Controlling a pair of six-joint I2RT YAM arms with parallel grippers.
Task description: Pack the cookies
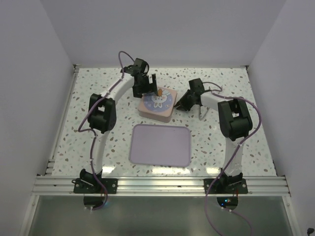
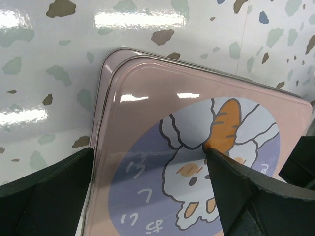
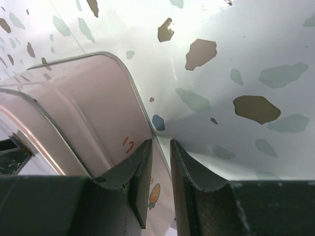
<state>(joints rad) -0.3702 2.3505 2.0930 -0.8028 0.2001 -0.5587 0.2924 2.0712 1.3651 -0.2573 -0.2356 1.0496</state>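
Expecting light, stiff, brittle cookies, pinch each gently across its edges; none is visible, so judge them shut under the tin lid [image 1: 156, 102]; left fingers [image 2: 236, 191] hang released over it; right fingers [image 3: 140, 177] sit narrowed at the tin's side; you cannot tell whether they grasp it.

we've got a square pink tin [image 1: 157, 104] on the speckled terrazzo bench [image 1: 98, 88], lid [image 2: 147, 113] on, with a bunny and orange carrot drawn in a purple circle. a flat lavender tray [image 1: 161, 144] lies just in front, not touching.
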